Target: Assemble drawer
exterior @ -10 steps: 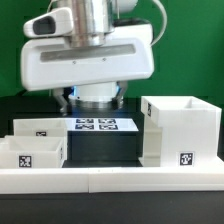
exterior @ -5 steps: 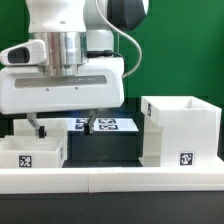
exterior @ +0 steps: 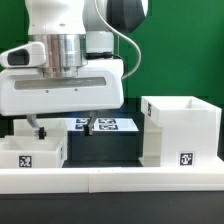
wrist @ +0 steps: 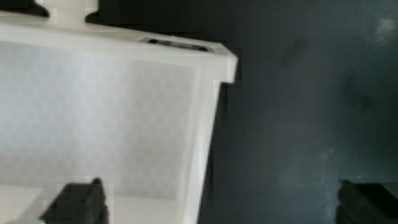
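Note:
The drawer casing [exterior: 180,130], a white open cube with a tag on its front, stands at the exterior view's right. Two shallow white trays sit at the left, the front one [exterior: 28,152] tagged and the second [exterior: 22,127] behind it. My gripper [exterior: 64,127] hangs open and empty just above the trays, its fingertips [exterior: 38,128] spread wide. In the wrist view a tray [wrist: 107,120] fills one side. My gripper [wrist: 222,205] straddles its side wall, one finger [wrist: 75,203] over the tray's inside and the other over the black table.
The marker board [exterior: 108,124] lies flat on the black table between the trays and the casing. A long low white border wall [exterior: 110,180] runs along the front. A green backdrop stands behind.
The arm has moved toward the exterior view's left, from above the marker board to above the trays, and is still moving. The parts have not moved.

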`<state>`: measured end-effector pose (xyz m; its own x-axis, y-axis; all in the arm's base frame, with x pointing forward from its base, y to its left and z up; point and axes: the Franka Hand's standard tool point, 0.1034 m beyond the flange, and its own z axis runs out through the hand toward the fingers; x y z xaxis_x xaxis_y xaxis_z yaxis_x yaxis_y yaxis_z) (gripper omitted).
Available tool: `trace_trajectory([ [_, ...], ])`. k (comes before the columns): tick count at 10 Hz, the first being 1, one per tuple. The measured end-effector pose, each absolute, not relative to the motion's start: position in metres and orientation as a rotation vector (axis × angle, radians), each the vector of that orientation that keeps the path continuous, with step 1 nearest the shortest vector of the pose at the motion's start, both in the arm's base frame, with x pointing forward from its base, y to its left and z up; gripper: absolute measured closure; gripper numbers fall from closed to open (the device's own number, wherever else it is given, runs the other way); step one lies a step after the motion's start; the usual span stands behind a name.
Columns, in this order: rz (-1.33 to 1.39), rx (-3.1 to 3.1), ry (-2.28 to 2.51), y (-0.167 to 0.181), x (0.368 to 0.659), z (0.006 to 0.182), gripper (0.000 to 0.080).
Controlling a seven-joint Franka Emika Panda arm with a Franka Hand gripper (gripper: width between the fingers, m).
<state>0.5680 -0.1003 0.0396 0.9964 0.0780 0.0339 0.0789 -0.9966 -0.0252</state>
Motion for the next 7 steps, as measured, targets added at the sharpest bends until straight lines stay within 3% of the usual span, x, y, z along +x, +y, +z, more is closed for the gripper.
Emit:
trace_trajectory([
  [2, -0.046, -3.124, -0.125, -0.099, 0.558, 0.021, 0.015],
  [7, -0.057, -3.137, -0.133, -0.098, 0.554, 0.007, 0.015],
])
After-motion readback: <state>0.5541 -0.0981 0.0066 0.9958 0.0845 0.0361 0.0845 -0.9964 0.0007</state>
